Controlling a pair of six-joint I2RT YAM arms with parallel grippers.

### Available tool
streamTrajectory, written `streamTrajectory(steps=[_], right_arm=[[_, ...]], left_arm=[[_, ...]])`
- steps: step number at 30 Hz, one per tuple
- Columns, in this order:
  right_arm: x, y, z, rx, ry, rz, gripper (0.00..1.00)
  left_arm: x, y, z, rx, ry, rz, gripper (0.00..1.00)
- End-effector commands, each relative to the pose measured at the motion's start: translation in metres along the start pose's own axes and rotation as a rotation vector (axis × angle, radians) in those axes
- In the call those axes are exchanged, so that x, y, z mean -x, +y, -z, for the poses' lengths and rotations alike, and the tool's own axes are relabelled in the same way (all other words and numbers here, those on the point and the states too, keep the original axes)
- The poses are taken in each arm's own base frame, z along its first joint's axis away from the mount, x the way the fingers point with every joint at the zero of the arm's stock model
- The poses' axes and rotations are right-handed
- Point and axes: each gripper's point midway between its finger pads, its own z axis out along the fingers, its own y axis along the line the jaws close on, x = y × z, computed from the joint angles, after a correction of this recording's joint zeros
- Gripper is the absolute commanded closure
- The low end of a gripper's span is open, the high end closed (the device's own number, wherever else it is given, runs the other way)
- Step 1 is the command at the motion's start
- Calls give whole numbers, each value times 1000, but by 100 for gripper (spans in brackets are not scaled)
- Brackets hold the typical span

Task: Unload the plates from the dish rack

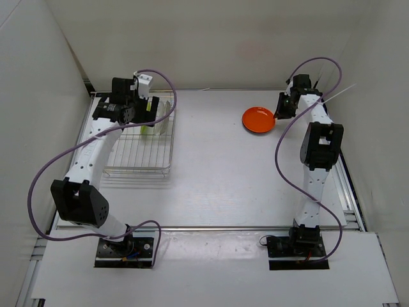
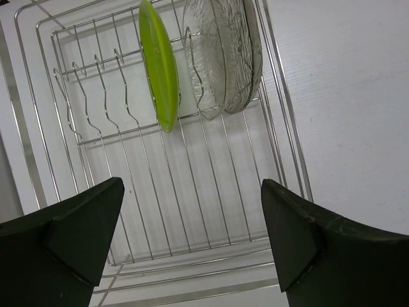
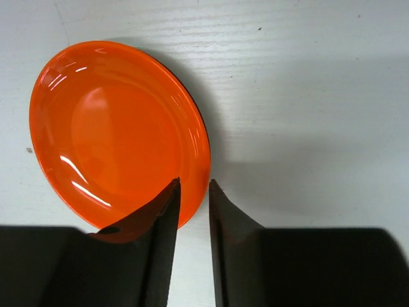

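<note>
Okay, right gripper barely parted at the rim of the orange plate, gripping nothing; left gripper gapes empty over the dish rack, green plate and clear plate upright inside.

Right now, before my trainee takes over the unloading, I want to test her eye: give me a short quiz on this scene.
1. True or false: the left hand is shut on the lime green round plate.
2. Which lies flat on the white table? A the clear glassy round plate; B the orange round plate; C the lime green round plate.
3. Fill in: the lime green round plate stands on edge in the silver wire ____.
Key: 1 false, it is open; 2 B; 3 dish rack.
</note>
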Motion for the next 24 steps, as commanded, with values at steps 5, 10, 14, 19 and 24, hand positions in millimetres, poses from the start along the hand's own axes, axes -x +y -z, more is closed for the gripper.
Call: streamTrajectory(steps=[5, 10, 14, 19, 24], right_arm=[[16, 13, 27, 40, -57, 23, 60], [19, 19, 48, 42, -77, 28, 41], [27, 27, 76, 54, -111, 61, 37], [22, 32, 97, 61, -105, 89, 37], [12, 39, 107, 74, -98, 117, 37]], left_arm=[[2, 8, 6, 15, -50, 47, 1], [-4, 3, -6, -52, -51, 112, 1], [0, 9, -18, -116, -55, 156, 1], [4, 22, -45, -140, -50, 192, 5], [18, 31, -75, -129, -56, 168, 6]])
